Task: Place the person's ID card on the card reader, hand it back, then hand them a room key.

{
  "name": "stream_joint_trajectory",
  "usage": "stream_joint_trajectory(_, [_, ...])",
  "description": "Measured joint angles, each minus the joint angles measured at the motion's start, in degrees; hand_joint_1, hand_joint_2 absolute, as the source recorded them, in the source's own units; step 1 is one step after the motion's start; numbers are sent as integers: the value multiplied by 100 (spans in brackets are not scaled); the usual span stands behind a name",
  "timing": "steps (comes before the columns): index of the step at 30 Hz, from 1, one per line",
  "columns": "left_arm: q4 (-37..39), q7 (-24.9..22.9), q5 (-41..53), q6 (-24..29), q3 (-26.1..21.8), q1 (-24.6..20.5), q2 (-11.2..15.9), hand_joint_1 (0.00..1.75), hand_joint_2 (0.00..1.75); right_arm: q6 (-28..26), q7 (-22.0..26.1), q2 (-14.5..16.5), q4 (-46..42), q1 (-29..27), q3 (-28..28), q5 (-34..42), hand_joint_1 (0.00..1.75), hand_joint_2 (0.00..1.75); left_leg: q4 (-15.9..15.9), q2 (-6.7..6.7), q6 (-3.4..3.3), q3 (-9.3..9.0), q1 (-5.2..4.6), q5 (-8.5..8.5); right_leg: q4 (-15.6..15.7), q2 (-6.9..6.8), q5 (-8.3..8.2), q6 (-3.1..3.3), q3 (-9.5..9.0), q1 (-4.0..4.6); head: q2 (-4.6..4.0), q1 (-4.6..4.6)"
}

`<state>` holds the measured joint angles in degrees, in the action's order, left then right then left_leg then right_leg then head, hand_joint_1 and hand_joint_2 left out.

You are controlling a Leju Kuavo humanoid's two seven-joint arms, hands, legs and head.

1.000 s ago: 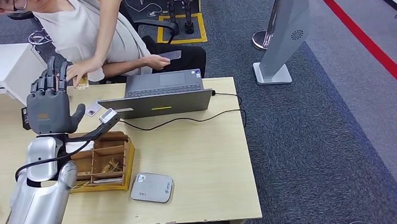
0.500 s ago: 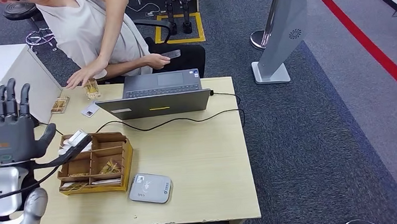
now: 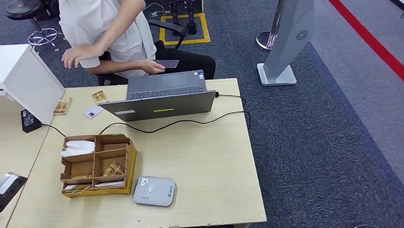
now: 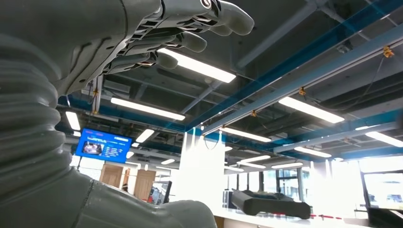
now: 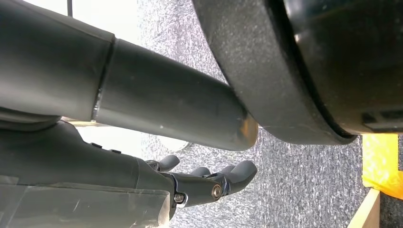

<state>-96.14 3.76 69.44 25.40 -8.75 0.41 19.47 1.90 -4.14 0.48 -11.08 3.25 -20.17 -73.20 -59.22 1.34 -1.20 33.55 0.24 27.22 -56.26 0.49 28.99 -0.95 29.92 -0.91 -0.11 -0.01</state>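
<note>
The card reader (image 3: 154,191) is set at the near edge of the table (image 3: 213,171), beside the wooden box (image 3: 98,165) — easy to reach. A small white card (image 3: 92,112) is laid far off by the laptop (image 3: 163,96), near the person (image 3: 112,32); it may be the ID card. The left hand (image 4: 157,33) is held up, fingers spread, nothing in it. The right hand (image 5: 209,183) is hung low — loosely curled, nothing held.

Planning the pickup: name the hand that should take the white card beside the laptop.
Left, probably: the card lies left on the desk; the left hand is empty, fingers apart; the right hand hangs low.
</note>
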Motion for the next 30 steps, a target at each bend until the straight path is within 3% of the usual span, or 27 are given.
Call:
stream_joint_trajectory(5, [-55,-117,-14,17,-163,125,12,0,175,-2,-2,0,0,-4,30,2,0,0,0,1,0,4,-5,1,-1,3,0,-1,-18,1,0,2])
stream_joint_trajectory(8, [-48,-31,-363,93,-709,449,29,0,175,-15,0,0,0,-19,48,16,0,0,1,34,4,1,-7,7,-2,36,-1,1,-17,2,0,-1])
stream_joint_trajectory(12, [297,1044,-982,7,-2147,684,-107,0,175,-65,7,0,7,-45,80,62,0,0,4,38,9,0,-3,12,-2,40,11,11,-8,7,-1,4])
stream_joint_trajectory(15, [914,1832,-1378,-485,-3526,592,-275,0,175,-97,17,0,17,-62,110,110,0,0,6,41,15,-1,3,18,-2,42,15,18,-3,12,-1,5])
stream_joint_trajectory(20, [2702,1504,-2957,-2246,-5830,104,-540,0,175,-126,18,0,35,-98,210,241,0,0,9,38,16,-10,1,22,0,36,19,18,-5,10,0,-10])
stream_joint_trajectory(24, [4294,1182,-4634,-3063,-6911,-149,-825,0,175,-138,33,0,35,-112,260,246,0,0,8,-11,11,-8,1,25,9,-14,42,13,-17,7,0,0])
stream_joint_trajectory(27, [5194,924,-5514,-3264,-7284,-219,-1041,0,44,-165,93,-2,35,-117,281,210,0,0,7,-25,5,-8,-6,26,12,-27,37,6,-23,-4,0,5])
stream_joint_trajectory(28, [5447,812,-5668,-3288,-7331,-230,-1134,0,44,-171,108,-3,35,-118,286,194,0,0,7,-26,2,-8,-9,25,12,-27,35,2,-24,-9,0,4])
stream_joint_trajectory(30, [5910,529,-5775,-3315,-7350,-242,-1346,0,131,-170,123,-7,35,-114,290,155,0,0,5,-28,-2,-8,-15,24,13,-28,30,-6,-24,-17,0,2])
